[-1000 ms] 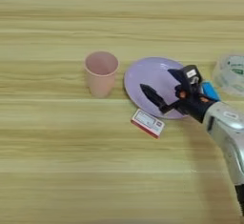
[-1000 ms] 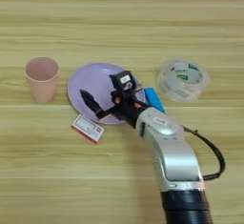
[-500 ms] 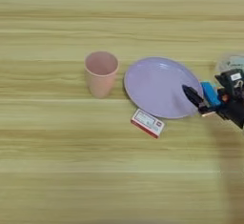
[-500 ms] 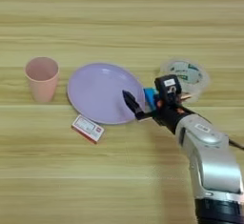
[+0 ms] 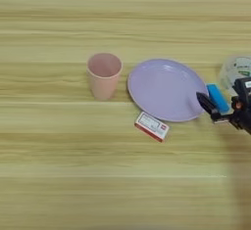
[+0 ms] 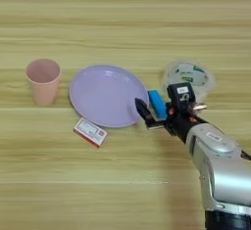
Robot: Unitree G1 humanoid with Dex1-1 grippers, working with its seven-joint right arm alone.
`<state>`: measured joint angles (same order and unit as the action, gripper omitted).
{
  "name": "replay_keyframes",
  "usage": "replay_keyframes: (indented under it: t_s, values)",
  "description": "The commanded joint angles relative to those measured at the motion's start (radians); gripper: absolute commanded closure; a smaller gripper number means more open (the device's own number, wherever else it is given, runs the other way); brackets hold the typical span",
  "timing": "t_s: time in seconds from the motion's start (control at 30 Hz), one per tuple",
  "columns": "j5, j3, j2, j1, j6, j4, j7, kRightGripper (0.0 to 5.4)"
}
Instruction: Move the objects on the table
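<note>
A small blue oblong block (image 6: 157, 103) lies on the table (image 6: 122, 23) at the right rim of a purple plate (image 6: 107, 95). My right gripper (image 6: 158, 100) is open and straddles the block: one black finger (image 6: 143, 111) lies on its left over the plate's rim, the other (image 6: 179, 96) on its right. Just behind it stands the clear round container (image 6: 189, 74) with a white-green label. The pink cup (image 6: 43, 80) stands upright left of the plate. The plate is bare.
A small red and white box (image 6: 90, 132) lies flat just in front of the plate's near-left rim. My silver forearm (image 6: 220, 170) comes in from the bottom right corner.
My gripper has moved right, from over the plate's right half to its right rim, and now brackets the blue block. The cup, plate, box and container have stayed put.
</note>
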<state>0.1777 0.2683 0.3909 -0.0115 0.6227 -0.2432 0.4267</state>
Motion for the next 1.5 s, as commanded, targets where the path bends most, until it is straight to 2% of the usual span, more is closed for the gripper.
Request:
replay_keyframes:
  t_s: [0.03, 0.33, 0.8, 1.5]
  values:
    - [0.029, 0.048, 0.058, 0.043, -0.027, -0.028, 0.012, 0.04]
    - [0.081, 0.132, 0.114, 0.086, -0.059, 0.141, 0.061, 0.04]
    - [0.057, 0.076, 0.128, 0.043, -0.125, 0.145, 0.117, 0.04]
    - [0.022, 0.077, 0.146, 0.043, -0.155, 0.215, 0.106, 0.04]
